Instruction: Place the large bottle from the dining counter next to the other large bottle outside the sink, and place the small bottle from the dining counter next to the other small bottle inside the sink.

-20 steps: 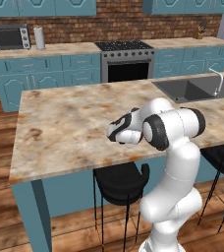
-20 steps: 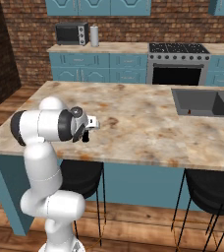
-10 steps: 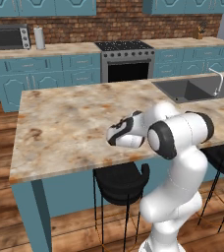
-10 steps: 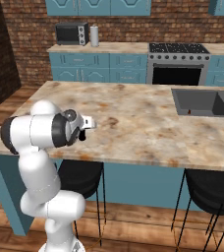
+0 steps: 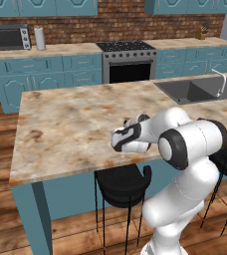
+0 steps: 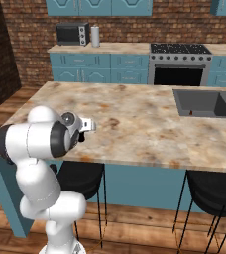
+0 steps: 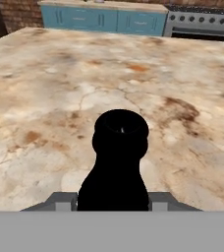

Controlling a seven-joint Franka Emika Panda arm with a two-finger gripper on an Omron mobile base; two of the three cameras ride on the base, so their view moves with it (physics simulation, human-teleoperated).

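Claw: gripper (image 7: 114, 201) clamped on a black bottle (image 7: 115, 162); the bottle's body sits between the two fingers and its neck and round mouth point away from the hand, out over the stone top. From this view alone it cannot be told whether this is the tall or the short bottle.
Claw in the base views: gripper (image 5: 119, 141) at the end of the bent white arm, above the near edge of the dining counter; in the right base view the hand (image 6: 86, 125) points across the same counter.
Far left: microwave (image 5: 9, 37) and a pale canister (image 5: 40, 38) on the back counter, just beside each other.
Middle: dining counter (image 5: 70, 124), beige-brown marbled top on a teal base, with a black stool (image 5: 122, 185) tucked under its near edge.
Behind the middle: oven with a dark door (image 5: 129, 69), set between teal cabinets.
Right: sink (image 5: 191, 90), a dark grey recessed basin in the counter's far end, with a thin silver faucet (image 5: 220, 82) at its right side.
Inside the sink: a small reddish-brown speck (image 6: 191, 113) against the basin wall, too small to name.
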